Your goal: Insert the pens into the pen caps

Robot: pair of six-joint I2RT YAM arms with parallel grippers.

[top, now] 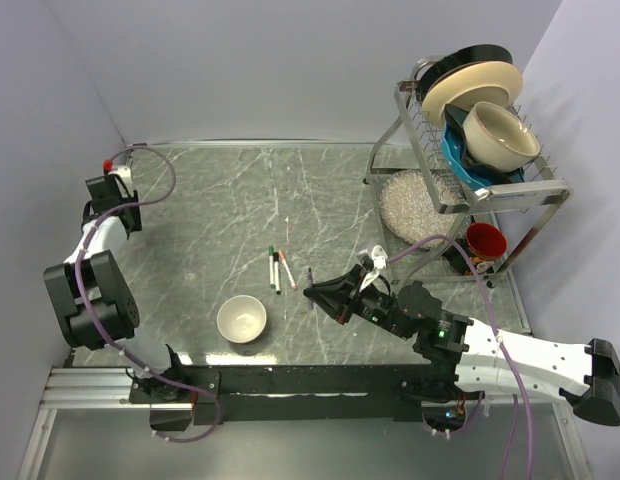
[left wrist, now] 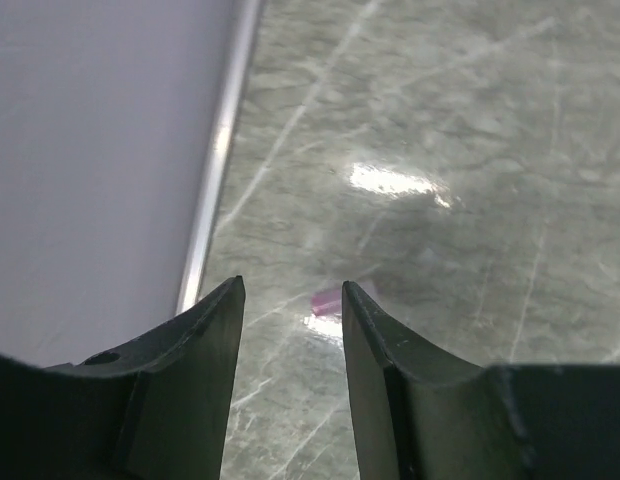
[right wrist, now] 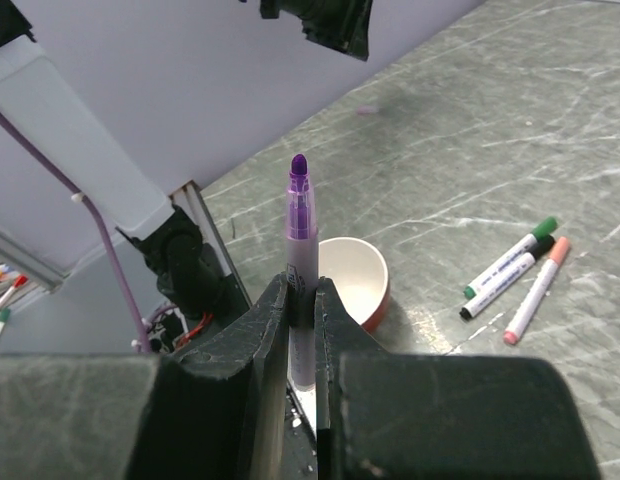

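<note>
My right gripper (right wrist: 302,287) is shut on a purple pen (right wrist: 301,225) and holds it at a slant, its uncapped tip pointing up. In the top view this gripper (top: 313,291) hangs over the table's middle. Three white pens (top: 278,268) lie side by side just left of it, with a green end (right wrist: 545,226), a black end (right wrist: 466,313) and a pink end (right wrist: 558,247). A small purple-pink pen cap (left wrist: 327,301) lies on the table just beyond my left gripper (left wrist: 290,287), which is open with nothing between its fingers. That gripper (top: 112,185) is near the back left corner.
A white bowl (top: 241,320) with a red outside sits near the front, left of the held pen. A dish rack (top: 470,150) with plates and bowls stands at the back right, with a red cup (top: 485,241) beneath it. The grey wall (left wrist: 90,150) runs close along the left gripper's left side.
</note>
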